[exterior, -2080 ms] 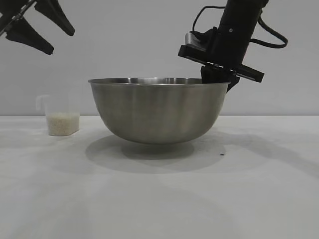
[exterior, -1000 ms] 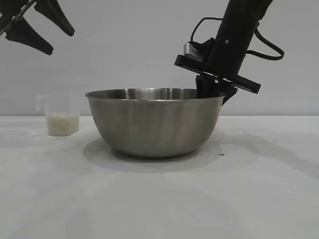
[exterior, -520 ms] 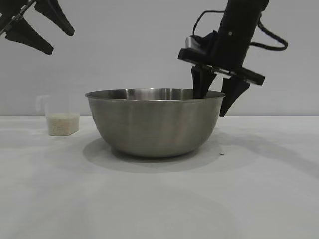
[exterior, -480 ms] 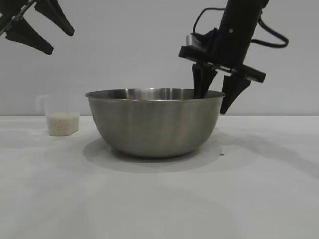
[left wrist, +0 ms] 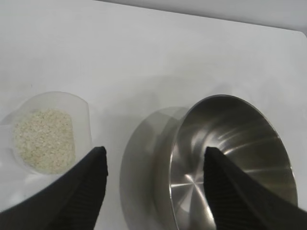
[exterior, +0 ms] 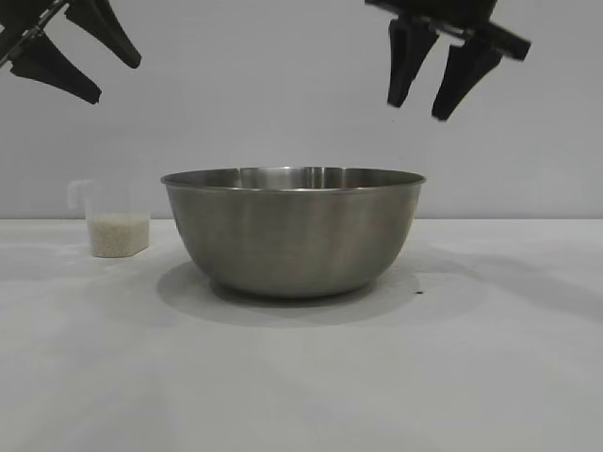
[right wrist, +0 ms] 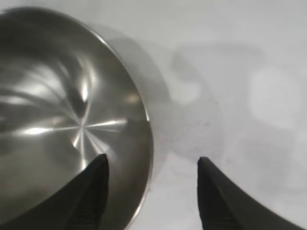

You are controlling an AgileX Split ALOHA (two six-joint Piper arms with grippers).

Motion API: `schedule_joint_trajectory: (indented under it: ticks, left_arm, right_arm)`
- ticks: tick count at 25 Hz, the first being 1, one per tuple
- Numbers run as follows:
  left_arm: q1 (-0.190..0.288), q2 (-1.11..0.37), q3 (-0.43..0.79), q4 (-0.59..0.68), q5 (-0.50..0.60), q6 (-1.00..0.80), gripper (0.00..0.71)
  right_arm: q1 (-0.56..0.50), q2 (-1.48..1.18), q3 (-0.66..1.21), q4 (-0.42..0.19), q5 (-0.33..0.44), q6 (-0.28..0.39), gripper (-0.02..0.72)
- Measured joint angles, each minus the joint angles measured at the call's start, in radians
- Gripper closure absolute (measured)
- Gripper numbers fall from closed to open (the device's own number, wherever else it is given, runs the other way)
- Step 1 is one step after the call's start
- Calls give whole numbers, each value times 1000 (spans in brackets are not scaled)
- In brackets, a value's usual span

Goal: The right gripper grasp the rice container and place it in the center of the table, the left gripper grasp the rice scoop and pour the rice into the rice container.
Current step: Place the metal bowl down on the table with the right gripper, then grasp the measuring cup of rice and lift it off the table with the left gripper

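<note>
Table (exterior: 509, 377), plain matte white, filled the lower half of the exterior frame, with a tiny dark speck (exterior: 419, 291) just right of the bowl's shadow; behind it ran a bare pale wall. No writing or label was readable anywhere. The rice container (exterior: 293, 229) sat at the frame's centre, empty inside. The rice scoop (exterior: 115, 221) stood at the left, well apart from it, with rice (exterior: 119, 233) in its bottom. The left gripper (exterior: 83, 47) hung in the upper left corner, fingers apart, holding nothing. The right gripper (exterior: 419, 102) hung at upper right above the bowl's right rim, fingers spread and empty.
</note>
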Motion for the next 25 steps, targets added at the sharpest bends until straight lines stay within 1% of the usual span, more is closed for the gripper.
schedule_joint_trajectory:
  ticks: [4, 6, 12, 17, 20, 25]
  left_arm:
    - [0, 0, 0, 0, 0, -2, 322]
    - [0, 0, 0, 0, 0, -2, 322]
    - [0, 0, 0, 0, 0, -4, 322]
    - [0, 0, 0, 0, 0, -4, 322]
    - [0, 0, 0, 0, -1, -4, 322]
    - [0, 0, 0, 0, -1, -4, 322]
  right_arm:
    - [-21, -17, 0, -105, 9, 38, 345]
    - [-45, -28, 0, -132, 15, 47, 345]
    - [-152, -50, 0, -138, 20, 48, 345]
    - [-241, -52, 0, -130, 24, 38, 345]
    - [-266, -57, 0, -130, 24, 34, 345]
    - [-269, -57, 0, -143, 24, 29, 345]
